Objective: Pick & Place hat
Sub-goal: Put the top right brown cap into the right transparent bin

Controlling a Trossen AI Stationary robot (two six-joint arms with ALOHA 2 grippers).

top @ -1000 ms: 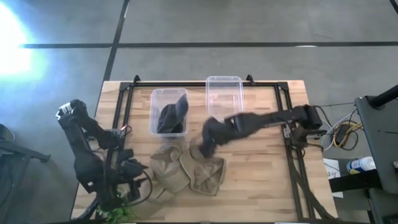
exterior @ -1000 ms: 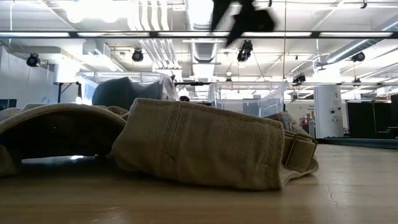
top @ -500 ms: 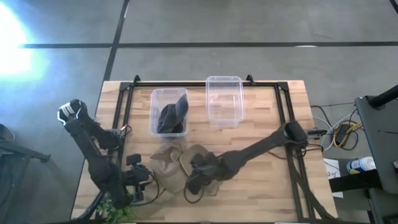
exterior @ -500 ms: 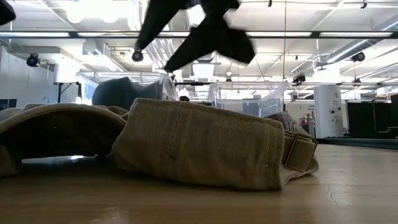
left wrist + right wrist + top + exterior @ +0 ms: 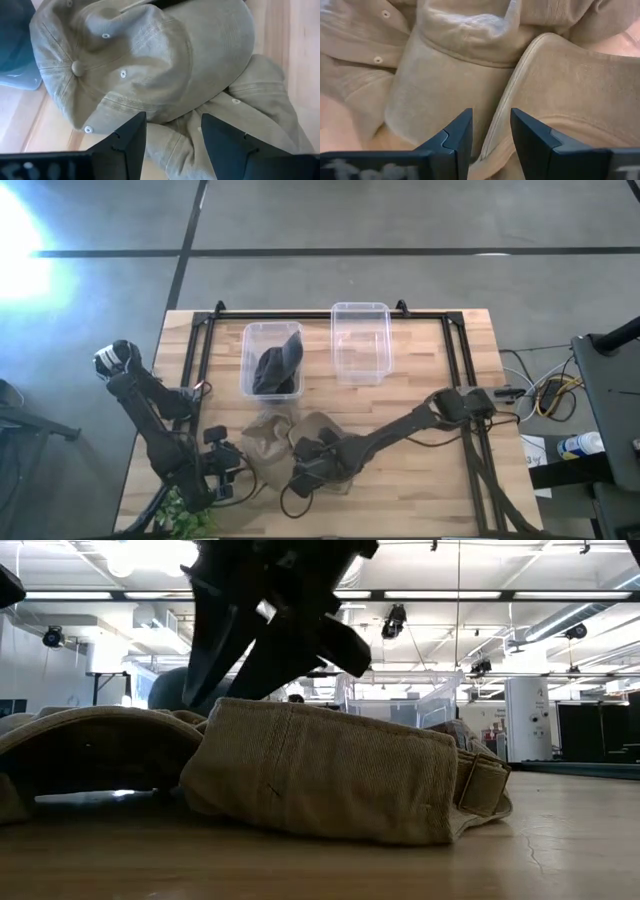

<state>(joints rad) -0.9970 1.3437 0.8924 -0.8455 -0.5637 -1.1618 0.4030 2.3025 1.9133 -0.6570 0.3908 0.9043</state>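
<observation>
Two tan caps lie crumpled side by side near the table's near edge, one (image 5: 263,448) to the left, one (image 5: 322,428) to the right; in the low view they fill the foreground (image 5: 320,770). A dark hat (image 5: 274,366) sits in the left clear bin. My right gripper (image 5: 303,472) is open, low over the right cap, and in its wrist view (image 5: 491,132) the fingers stand on either side of a curved brim edge (image 5: 520,75). My left gripper (image 5: 226,464) is open beside the left cap, looking at its crown (image 5: 150,60). My right gripper comes at the tan cap from above, slanting down, its open fingers (image 5: 457,137) on either side of the brim's edge (image 5: 502,120). Whether they touch the cloth I cannot tell. My left gripper touches nothing.
An empty clear bin (image 5: 360,342) stands beside the bin with the dark hat (image 5: 248,360), both at the far side inside a black frame (image 5: 455,350). Bare wood (image 5: 410,480) lies to the right of the caps. Green leaves (image 5: 190,520) show at the near left corner.
My right arm has swung from just in front of the bins toward the near edge and come down over the right tan cap, fingers open. My left gripper has crept a little closer to the left cap. The caps have kept their shape and place.
</observation>
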